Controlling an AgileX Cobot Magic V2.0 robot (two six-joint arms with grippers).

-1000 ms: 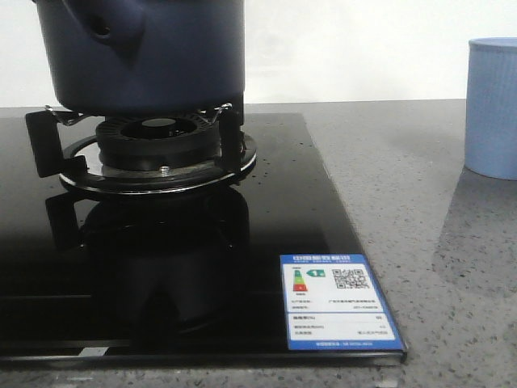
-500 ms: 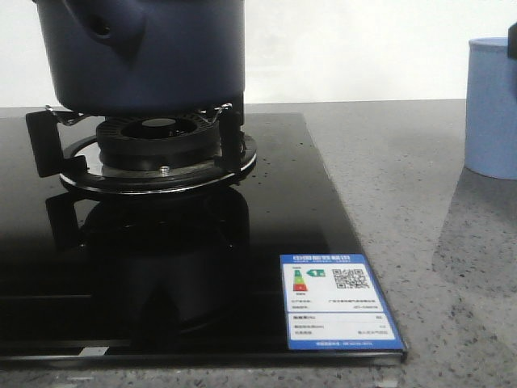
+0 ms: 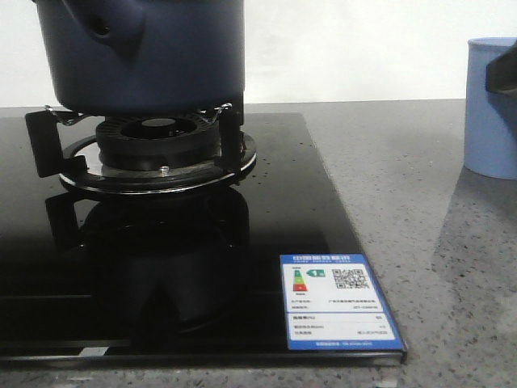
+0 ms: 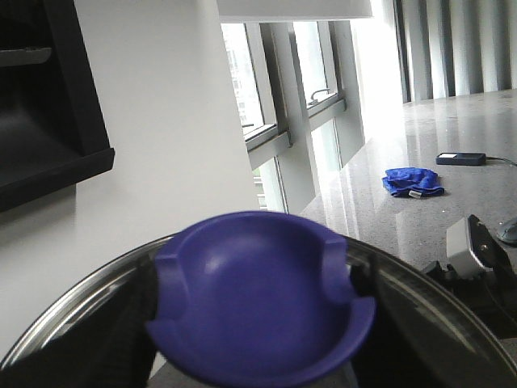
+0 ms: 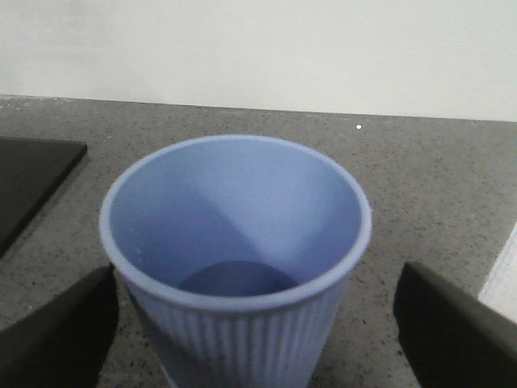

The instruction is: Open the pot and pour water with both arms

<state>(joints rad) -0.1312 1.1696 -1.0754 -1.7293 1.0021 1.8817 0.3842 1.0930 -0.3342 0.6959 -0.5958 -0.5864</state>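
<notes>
front view: the pot (image 3: pixel 145 52) sits on the burner (image 3: pixel 157 145) of the black glass stove (image 3: pixel 266 218), its handle stub with the small hole facing the camera. the energy label (image 3: pixel 339 303) is stuck on the stove's near corner, well apart from the burner. the light blue ribbed cup (image 3: pixel 489 109) stands on the grey counter (image 3: pixel 420 210), off the stove's far side from the pot. a dark part of the right gripper (image 3: pixel 505 69) shows in front of the cup's upper edge.

left wrist view: a purple-blue lid knob (image 4: pixel 258 303) fills the middle, over a shiny lid rim (image 4: pixel 73 303). the left gripper's dark fingers (image 4: pixel 129 331) sit tight on both sides of the knob, clamped on it.

right wrist view: the cup (image 5: pixel 234 259) stands upright between the right gripper's 2 fingers (image 5: pixel 56 327), spread apart and not touching it. its inside looks empty.
</notes>
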